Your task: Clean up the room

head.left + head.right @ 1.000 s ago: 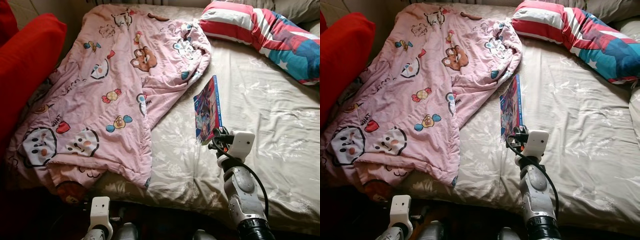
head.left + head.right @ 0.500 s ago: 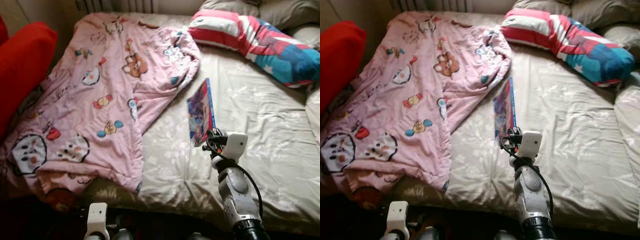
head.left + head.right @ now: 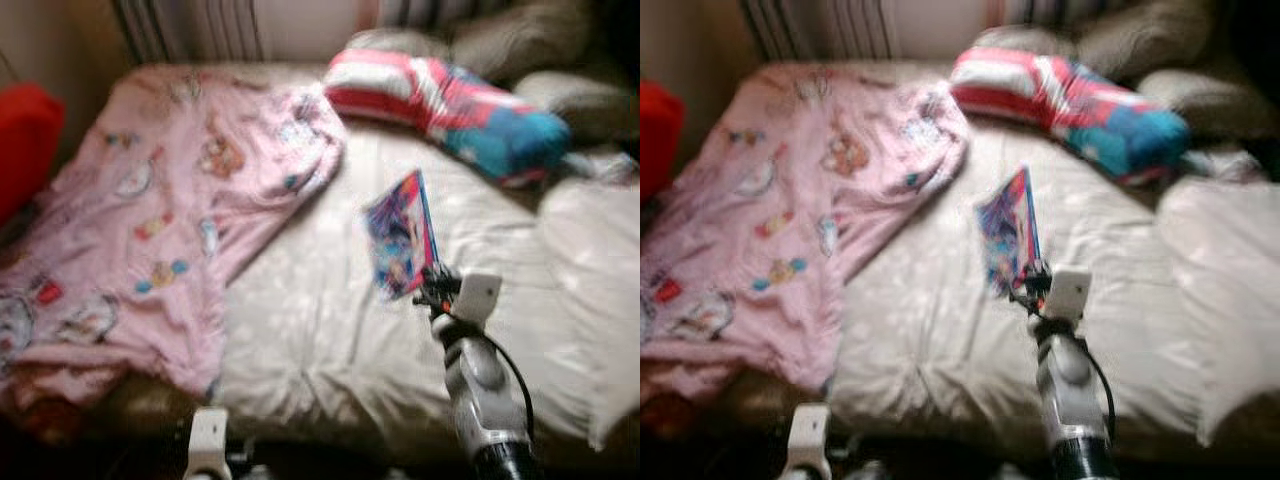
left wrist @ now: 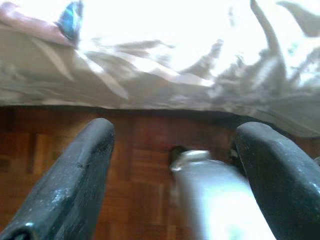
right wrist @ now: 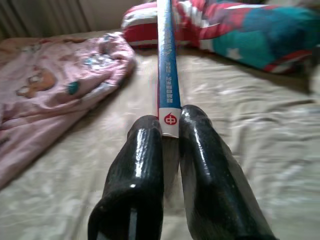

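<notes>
A thin colourful book with a blue spine stands on edge above the beige bed sheet, lifted off it. My right gripper is shut on the book's lower corner, one black finger on each side. In the head views the right wrist sits just below the book over the middle of the bed. My left gripper hangs low by the bed's near edge, open, with wooden floor beneath it and nothing between its fingers.
A pink cartoon-print blanket covers the bed's left half. A red, white and blue striped pillow lies at the head, with beige pillows behind. A red cushion stands at far left. The head views are blurred.
The camera has tilted up and drawn back, so the scene sits lower and blurs. The right gripper has kept the book off the sheet, still shut on it.
</notes>
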`<state>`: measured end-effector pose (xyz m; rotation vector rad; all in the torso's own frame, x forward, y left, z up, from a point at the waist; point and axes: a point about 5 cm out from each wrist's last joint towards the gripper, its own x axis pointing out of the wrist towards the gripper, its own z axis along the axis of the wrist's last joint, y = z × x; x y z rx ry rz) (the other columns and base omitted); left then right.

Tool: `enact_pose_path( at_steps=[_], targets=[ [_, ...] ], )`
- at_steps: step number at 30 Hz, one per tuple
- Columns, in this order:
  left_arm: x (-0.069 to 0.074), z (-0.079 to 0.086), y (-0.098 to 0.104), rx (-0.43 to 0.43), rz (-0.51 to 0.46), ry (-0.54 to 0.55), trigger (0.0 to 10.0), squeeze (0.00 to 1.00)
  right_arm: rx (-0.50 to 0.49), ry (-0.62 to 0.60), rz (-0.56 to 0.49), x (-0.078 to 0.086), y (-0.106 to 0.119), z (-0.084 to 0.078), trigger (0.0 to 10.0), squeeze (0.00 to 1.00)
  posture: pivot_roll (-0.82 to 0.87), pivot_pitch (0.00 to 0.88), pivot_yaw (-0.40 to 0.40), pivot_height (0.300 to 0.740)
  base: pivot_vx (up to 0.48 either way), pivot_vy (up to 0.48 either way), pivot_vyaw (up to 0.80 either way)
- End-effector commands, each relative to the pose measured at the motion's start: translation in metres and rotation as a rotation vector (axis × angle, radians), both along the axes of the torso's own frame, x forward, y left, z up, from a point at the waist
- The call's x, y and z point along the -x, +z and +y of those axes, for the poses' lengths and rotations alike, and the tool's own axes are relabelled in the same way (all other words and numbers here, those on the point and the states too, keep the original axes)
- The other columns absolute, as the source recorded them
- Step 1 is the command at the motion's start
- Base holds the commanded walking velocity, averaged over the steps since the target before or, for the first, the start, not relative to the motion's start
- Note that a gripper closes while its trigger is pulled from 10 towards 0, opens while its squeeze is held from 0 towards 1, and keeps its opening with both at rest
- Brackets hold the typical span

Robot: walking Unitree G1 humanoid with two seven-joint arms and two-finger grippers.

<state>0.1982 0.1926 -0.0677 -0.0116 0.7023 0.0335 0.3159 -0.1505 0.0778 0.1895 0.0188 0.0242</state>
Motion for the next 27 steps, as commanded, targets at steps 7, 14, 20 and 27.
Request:
enact_pose_path(
  at_steps=[7,14,20,27],
  targets=[
    [0.0106,0.0077,-0.0054,-0.014,0.045,0.025,10.0,0.00,-0.008,0.018,-0.040,-0.0031,0.0076,0.0051,10.0,0.00,0.00,0.195,0.010,0.740,0.000,-0.219,0.00],
    [0.0104,0.0081,-0.0053,-0.013,0.045,0.026,10.0,0.00,-0.009,0.010,-0.041,-0.0028,0.0070,0.0040,10.0,0.00,0.00,0.199,0.011,0.740,0.000,0.000,0.00],
    [0.0111,0.0079,-0.0057,-0.010,0.048,0.027,10.0,0.00,-0.008,0.011,-0.042,-0.0032,0.0072,0.0039,10.0,0.00,0.00,0.204,0.011,0.740,0.000,0.000,0.00],
    [0.0137,0.0080,-0.0073,-0.011,0.062,0.020,10.0,0.00,-0.010,0.008,-0.038,-0.0032,0.0067,0.0041,10.0,0.00,0.00,0.207,0.011,0.740,0.000,0.000,0.00]
  ],
)
